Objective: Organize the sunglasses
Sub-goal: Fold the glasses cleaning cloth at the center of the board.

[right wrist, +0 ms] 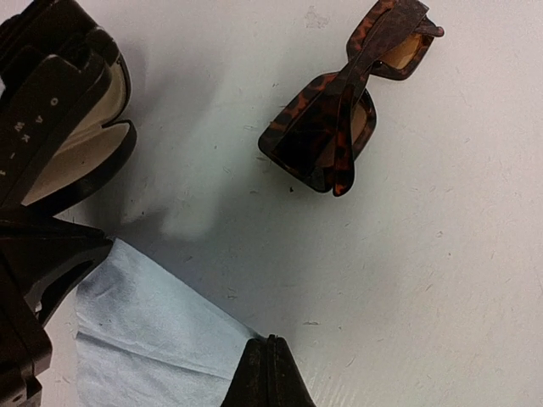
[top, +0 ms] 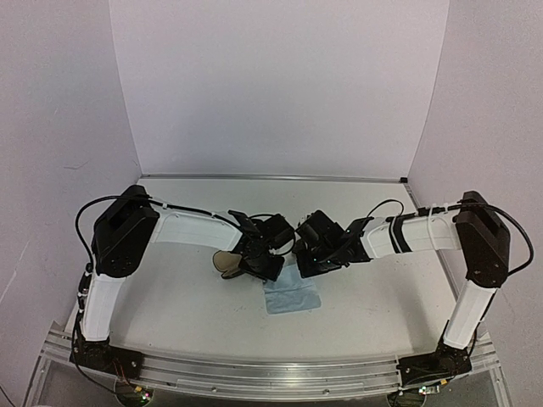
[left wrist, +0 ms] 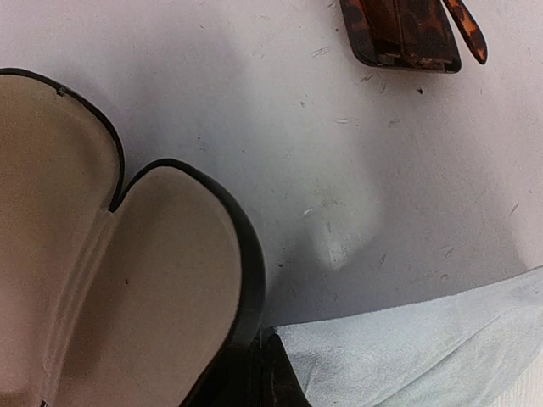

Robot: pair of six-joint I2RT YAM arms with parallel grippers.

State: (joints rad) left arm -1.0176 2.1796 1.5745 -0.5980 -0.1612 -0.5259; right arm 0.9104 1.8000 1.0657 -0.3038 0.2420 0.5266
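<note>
The sunglasses (right wrist: 327,127), a folded tortoiseshell pair with dark lenses, lie on the white table beyond both grippers; their near end also shows in the left wrist view (left wrist: 399,34). The arms hide them in the top view. A light blue cloth (top: 293,297) lies flat between the arms. My left gripper (left wrist: 267,360) is shut on one corner of the cloth (left wrist: 424,348), right beside the open black case (left wrist: 127,280) with tan lining. My right gripper (right wrist: 271,348) is shut on another corner of the cloth (right wrist: 144,339).
The open case (top: 226,261) sits left of the cloth under the left arm. White walls (top: 280,85) enclose the table on three sides. The left gripper's black body (right wrist: 42,127) crowds the left of the right wrist view.
</note>
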